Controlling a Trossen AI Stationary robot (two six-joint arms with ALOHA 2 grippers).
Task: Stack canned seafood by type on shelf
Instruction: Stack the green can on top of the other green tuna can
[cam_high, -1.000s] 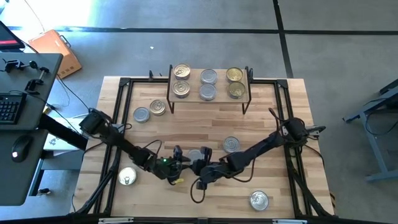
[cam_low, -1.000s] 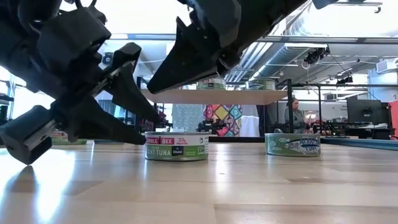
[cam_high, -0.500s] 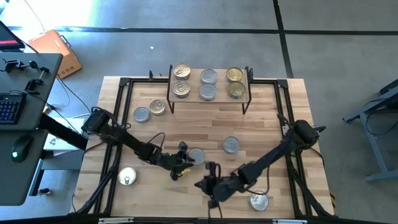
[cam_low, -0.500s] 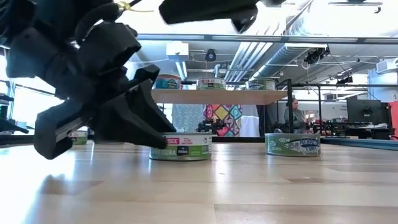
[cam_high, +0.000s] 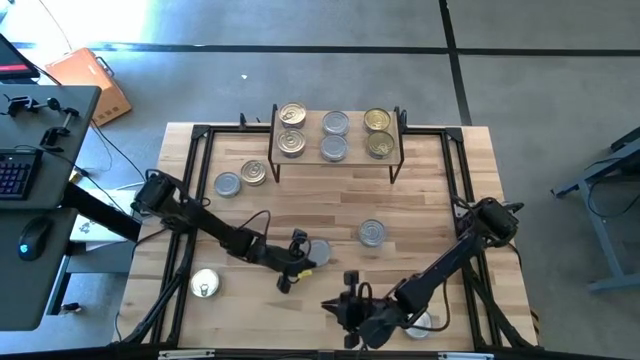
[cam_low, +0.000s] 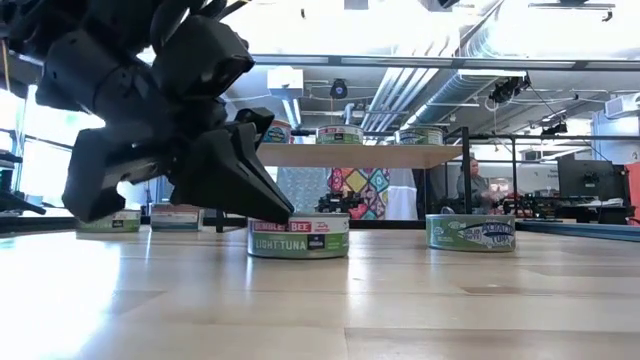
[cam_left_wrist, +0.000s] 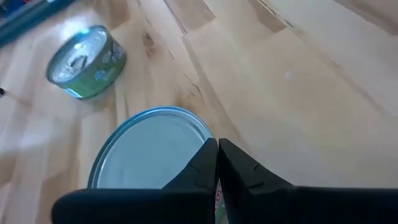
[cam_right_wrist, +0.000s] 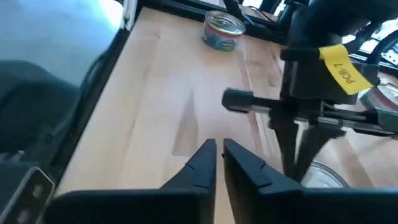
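on the shelf, six tins up; six still on the tabletop

on the shelf (cam_high: 336, 160) beyond both claws, six tins (cam_high: 335, 136) already sit in three pairs: gold lids at either end, silver in the middle. whether each pair is properly stacked or just side by side cannot be told from above. that looks like roughly half the job.

the left claw (cam_high: 300, 254) is down at the tabletop (cam_high: 420, 200) with its fingers pressed together, the tips right against the near rim of a silver-lidded light tuna tin (cam_high: 318, 251). it touches the tin but does not clamp it; nothing is held.

the right claw (cam_high: 352, 309) hangs close to the front edge of the tabletop, fingers together and empty, with a pull-tab tin (cam_high: 422, 322) just beside its arm.

left to move, by my count: the light tuna tin, a green-labelled tin (cam_high: 371, 233) a little beyond it, two tins (cam_high: 241, 178) near the shelf's left leg, one tin (cam_high: 204, 285) at the front left, and the pull-tab tin. each needs matching to its type before going up.
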